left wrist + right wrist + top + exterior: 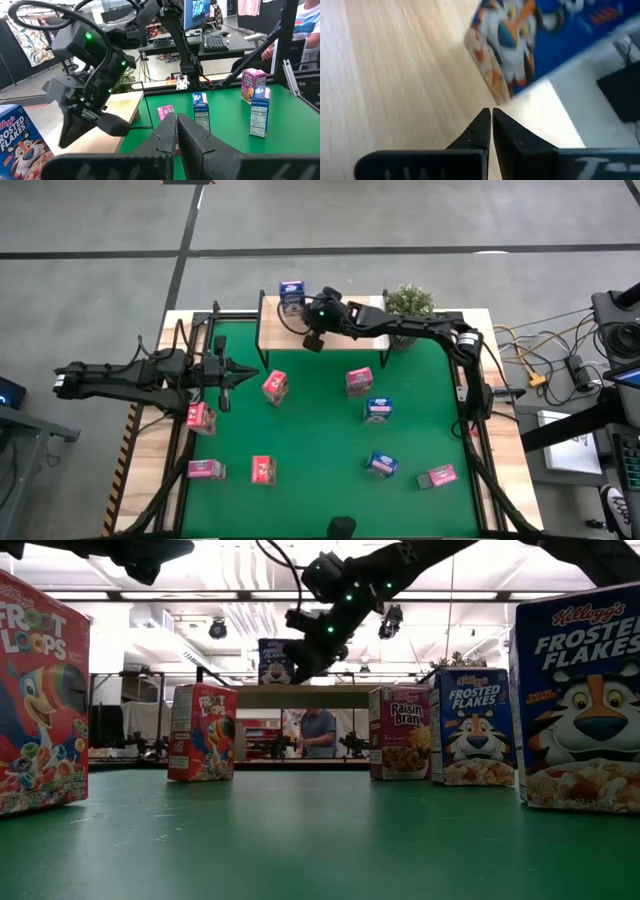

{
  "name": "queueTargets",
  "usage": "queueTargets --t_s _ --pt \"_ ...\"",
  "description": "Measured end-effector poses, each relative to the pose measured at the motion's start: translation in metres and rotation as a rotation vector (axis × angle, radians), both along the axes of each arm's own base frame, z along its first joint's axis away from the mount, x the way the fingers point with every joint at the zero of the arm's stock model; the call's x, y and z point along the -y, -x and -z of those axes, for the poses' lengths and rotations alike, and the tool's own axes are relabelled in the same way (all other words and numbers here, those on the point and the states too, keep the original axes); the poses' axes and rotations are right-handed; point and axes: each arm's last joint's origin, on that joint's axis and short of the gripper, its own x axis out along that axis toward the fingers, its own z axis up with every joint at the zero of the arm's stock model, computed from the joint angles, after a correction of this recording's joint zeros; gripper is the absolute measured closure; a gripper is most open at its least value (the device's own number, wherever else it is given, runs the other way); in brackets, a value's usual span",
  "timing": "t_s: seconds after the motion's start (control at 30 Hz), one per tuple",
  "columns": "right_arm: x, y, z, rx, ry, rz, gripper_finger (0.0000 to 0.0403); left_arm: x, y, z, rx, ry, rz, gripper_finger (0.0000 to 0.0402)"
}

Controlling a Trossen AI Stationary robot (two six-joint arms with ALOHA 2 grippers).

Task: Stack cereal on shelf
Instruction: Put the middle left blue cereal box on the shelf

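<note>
A blue cereal box stands upright on the light wooden shelf near its left end; the right wrist view shows its printed front. My right gripper hovers over the shelf board just beside that box, fingers shut and holding nothing. Several pink and blue boxes are scattered on the green mat. My left gripper, shut, hangs above the mat's left part, next to a pink box.
A potted plant stands by the shelf's right end. Boxes on the mat include pink ones and blue ones. Free mat lies in the middle. A person shows beyond the table.
</note>
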Motion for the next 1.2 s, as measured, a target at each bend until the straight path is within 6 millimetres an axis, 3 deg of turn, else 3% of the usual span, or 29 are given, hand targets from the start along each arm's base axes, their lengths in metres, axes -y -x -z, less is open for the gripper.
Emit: queueTargets --t_s 0.4,1.2 --pt "0.039 0.008 -0.011 0.177 0.026 0.113 0.0394 0.0 0.0 0.0 0.0 0.0 0.0 0.0402" --pt "0.032 -0.002 -0.019 0.305 0.015 0.015 0.0394 0.0 0.0 0.0 -0.002 -0.018 0.001 0.0402"
